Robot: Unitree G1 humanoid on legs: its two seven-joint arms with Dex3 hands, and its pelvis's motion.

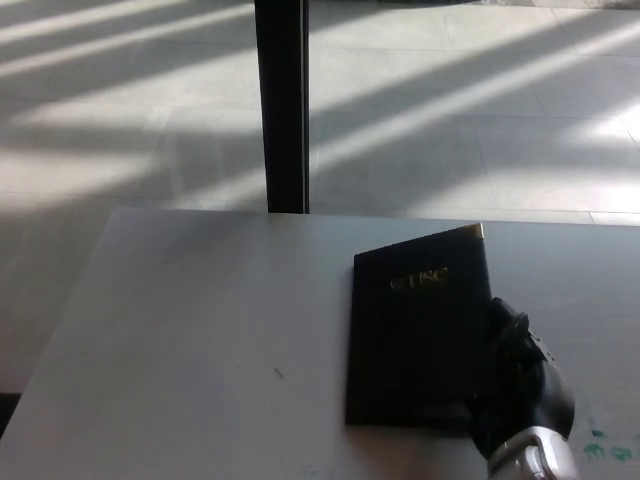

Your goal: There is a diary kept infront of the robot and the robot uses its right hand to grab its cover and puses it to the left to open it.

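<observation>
A dark diary [415, 340] with gold lettering and gold corners lies on the grey table [200, 330], right of centre. My right hand [520, 375] comes in from the lower right and sits over the diary's right edge, its black fingers closed on the cover's edge. The cover looks slightly raised along that right side, and its lettering is dimmer in shadow. The hand hides the diary's lower right corner. My left hand does not show.
A black vertical post [281, 100] stands behind the table's far edge, with sunlit floor tiles beyond. Green marks [605, 445] are on the table at the lower right. A small dark speck [278, 374] lies left of the diary.
</observation>
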